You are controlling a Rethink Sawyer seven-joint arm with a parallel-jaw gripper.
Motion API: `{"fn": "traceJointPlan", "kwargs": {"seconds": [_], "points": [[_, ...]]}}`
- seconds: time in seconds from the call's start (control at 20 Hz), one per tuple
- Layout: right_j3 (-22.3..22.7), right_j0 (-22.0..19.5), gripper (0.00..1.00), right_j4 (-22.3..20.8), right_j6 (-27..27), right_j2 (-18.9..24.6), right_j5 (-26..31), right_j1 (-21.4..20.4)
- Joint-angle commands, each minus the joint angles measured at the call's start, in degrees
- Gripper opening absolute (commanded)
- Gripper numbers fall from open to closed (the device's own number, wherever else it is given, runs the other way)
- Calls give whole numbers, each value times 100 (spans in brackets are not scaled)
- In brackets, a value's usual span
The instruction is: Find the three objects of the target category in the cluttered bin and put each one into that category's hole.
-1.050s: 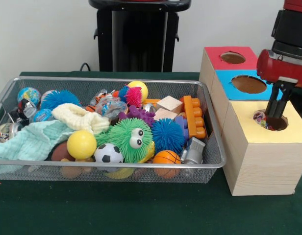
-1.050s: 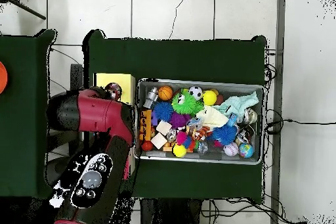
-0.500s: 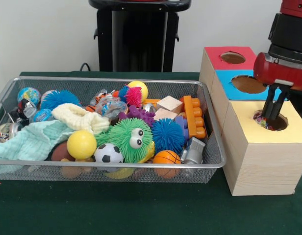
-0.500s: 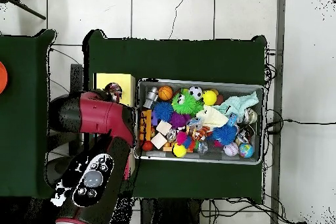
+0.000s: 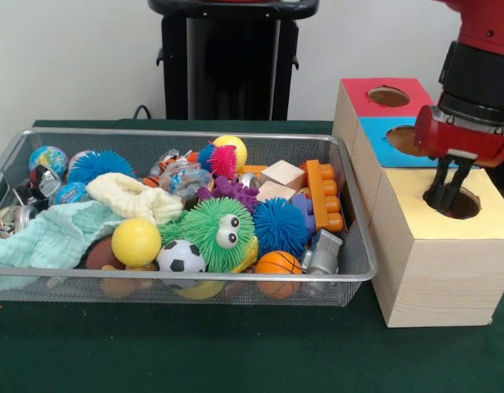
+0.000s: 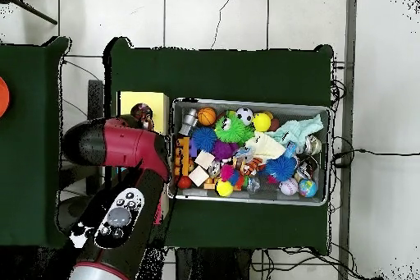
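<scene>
1. The black-fingered gripper (image 5: 443, 195), apparently closed and empty, is held at the round hole (image 5: 458, 202) of the yellow-topped wooden box (image 5: 436, 270).
2. Remaining targets are presumed in the wire mesh bin (image 5: 195, 282); light, springy balls are best gripped across the middle.

The gripper's (image 5: 445, 195) tips sit at the mouth of the round hole (image 5: 462, 205) in the yellow box top (image 5: 481, 221); whether they close on anything cannot be told, and the hole's inside is dark. In the overhead view the arm (image 6: 115, 147) covers most of the red and blue box tops and part of the yellow top (image 6: 141, 101), leaving 1 small mottled object (image 6: 141, 112) at its 12 o'clock edge, too small to identify. The arm runs off the front picture's top and right edges. In the bin (image 5: 236, 278), the mint cloth (image 5: 51, 233) hides whatever lies beneath it, and the toys at its 9 o'clock end (image 5: 27, 196) are too jumbled to name.
</scene>
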Motion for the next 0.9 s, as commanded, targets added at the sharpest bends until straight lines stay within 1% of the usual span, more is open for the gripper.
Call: {"fn": "traceJointPlan", "kwargs": {"seconds": [0.05,0.2,0.3,0.35,0.5,0.55,0.6,0.8,0.9], "points": [[229,-210,0,179,1412,729,-16,471],[189,-234,0,183,1364,772,-103,535],[153,-196,0,182,1411,671,-266,577],[91,-93,0,161,1497,472,-379,627],[-22,190,0,137,1740,-122,-460,706],[-3,329,0,134,1828,-340,-562,715],[-3,465,0,154,1939,-591,-549,741],[-25,1081,0,255,2309,-1817,-475,957],[-44,1258,0,300,2396,-2338,-417,1084]]}}
